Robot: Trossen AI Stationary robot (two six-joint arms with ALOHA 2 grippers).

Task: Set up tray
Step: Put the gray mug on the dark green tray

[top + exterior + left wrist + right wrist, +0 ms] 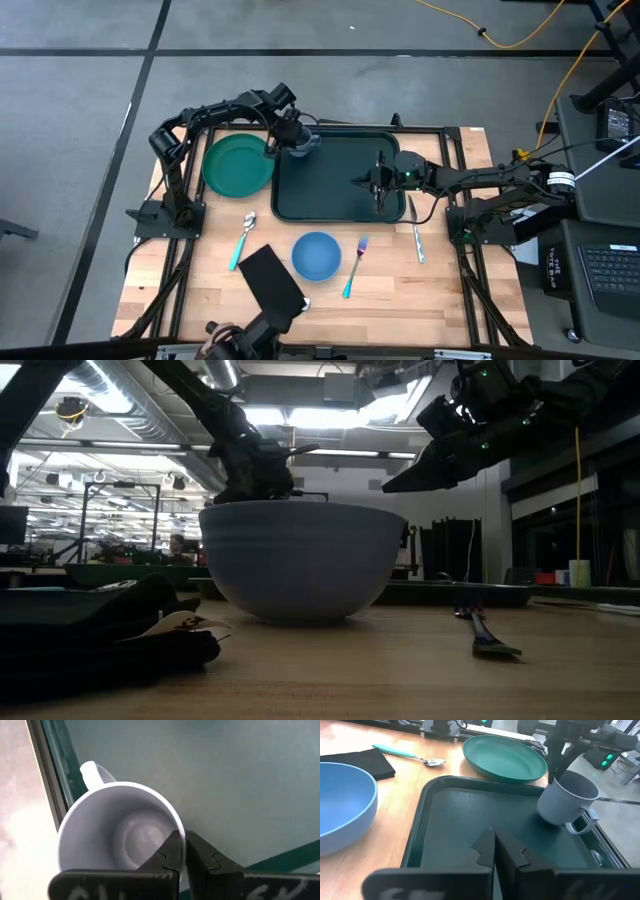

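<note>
Your left claw [297, 143] pinched shut on a pale mug's [566, 799] rim, tilted at the green tray's [335, 190] far-left corner, your right claw [378, 183] closed, empty, over its open right side, no readable writing.

Wooden table [400, 290]: tray [330, 195], plate [237, 166], bowl [316, 256]

Even overhead light up top, heavy backlight at desk level, wrist views soft close in
High view flat and bright, only faint shadows on the desk [400, 290]; low view dim, ceiling strip lights [300, 415] glare behind, bowl [300, 560] and arms nearly silhouettes, foreground napkin [90, 630] blurred; left wrist view hazy, mug [120, 835] washed pale, gripper out of focus; right wrist view clear, soft sheen on tray [470, 825]
</note>
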